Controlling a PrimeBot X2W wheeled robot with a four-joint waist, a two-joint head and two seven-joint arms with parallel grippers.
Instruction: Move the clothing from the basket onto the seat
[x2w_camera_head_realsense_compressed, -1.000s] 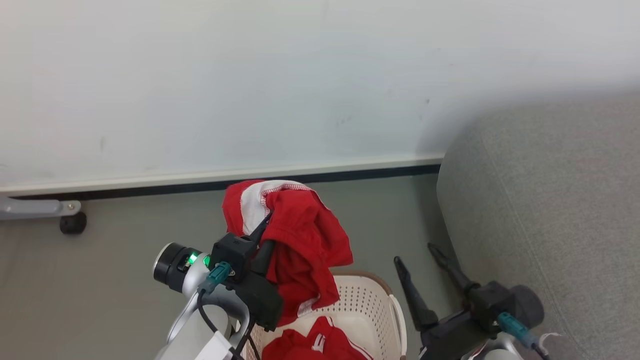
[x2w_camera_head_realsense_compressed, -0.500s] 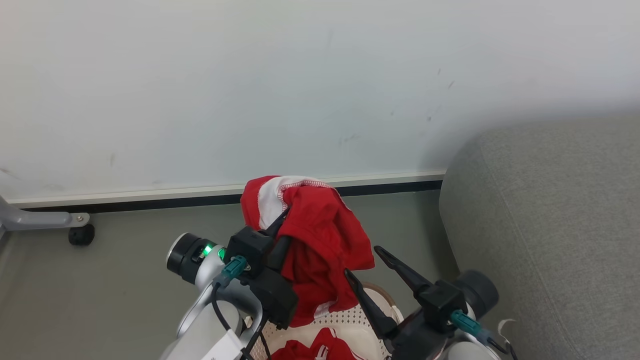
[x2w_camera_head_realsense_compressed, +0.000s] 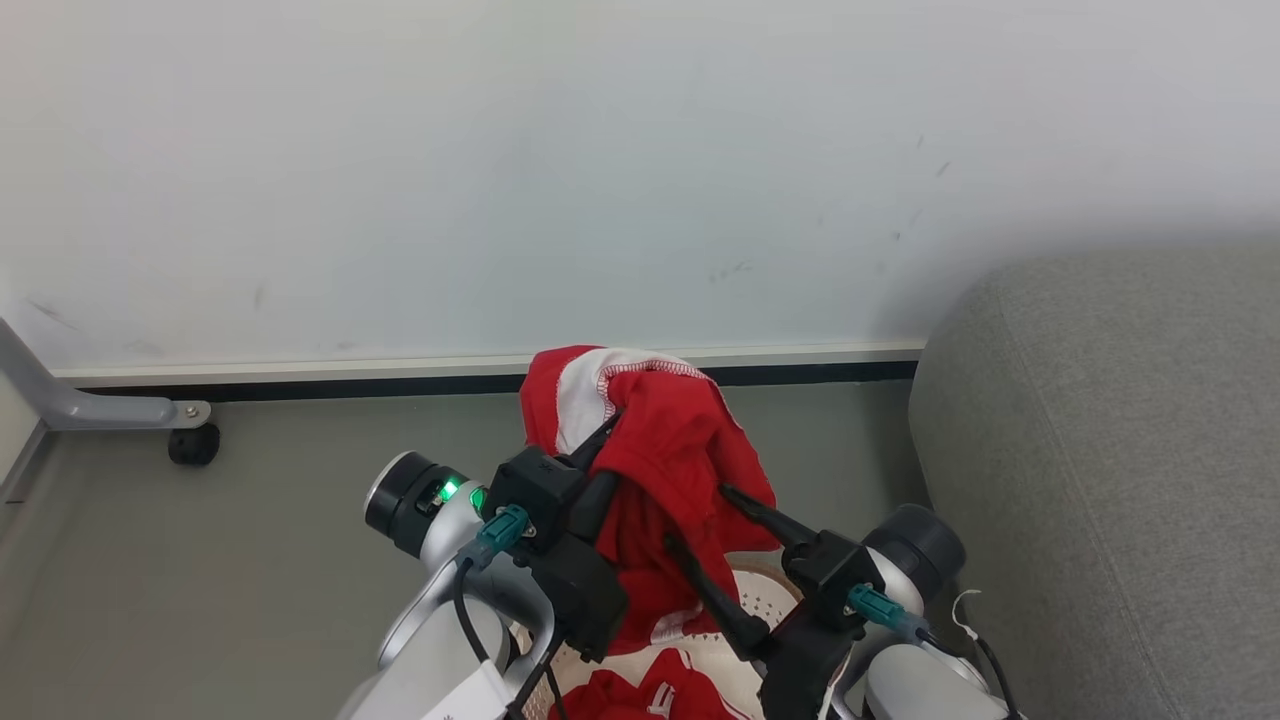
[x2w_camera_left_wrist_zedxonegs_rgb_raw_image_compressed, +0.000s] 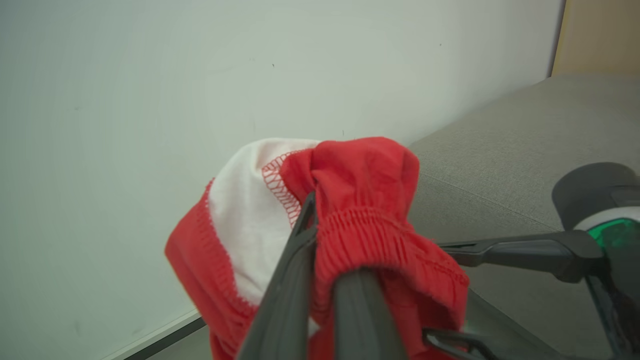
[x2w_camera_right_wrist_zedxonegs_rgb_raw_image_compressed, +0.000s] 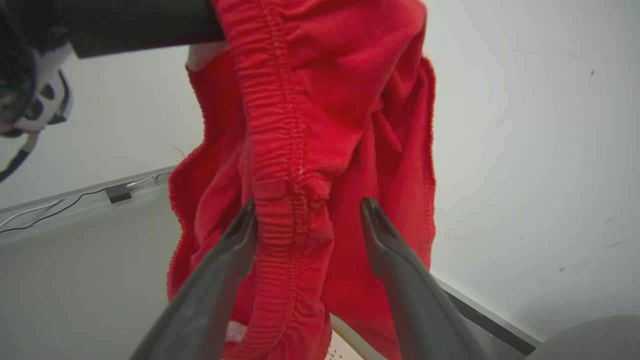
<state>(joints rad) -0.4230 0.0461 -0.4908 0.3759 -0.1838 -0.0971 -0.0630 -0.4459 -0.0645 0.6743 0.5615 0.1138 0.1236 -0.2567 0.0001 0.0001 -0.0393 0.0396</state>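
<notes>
Since a second ago the right gripper (x2w_camera_head_realsense_compressed: 697, 515) has swung in from beside the seat (x2w_camera_head_realsense_compressed: 1100, 450) to the hanging red garment (x2w_camera_head_realsense_compressed: 680, 440). Its jaws stand wide open, flanking a gathered fold and gripping nothing. On the left gripper (x2w_camera_head_realsense_compressed: 605, 450) the jaws are clamped tight on the garment's top, holding it above the basket (x2w_camera_head_realsense_compressed: 765, 600), where more red clothing (x2w_camera_head_realsense_compressed: 640, 695) lies. To the right, the seat stands apart from the garment.

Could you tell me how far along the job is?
Done: one red garment hangs above the basket. In hand: left tool shut on it; open right tool straddles its waistband. Left: placing it on the seat, plus the red clothing in the basket.
</notes>
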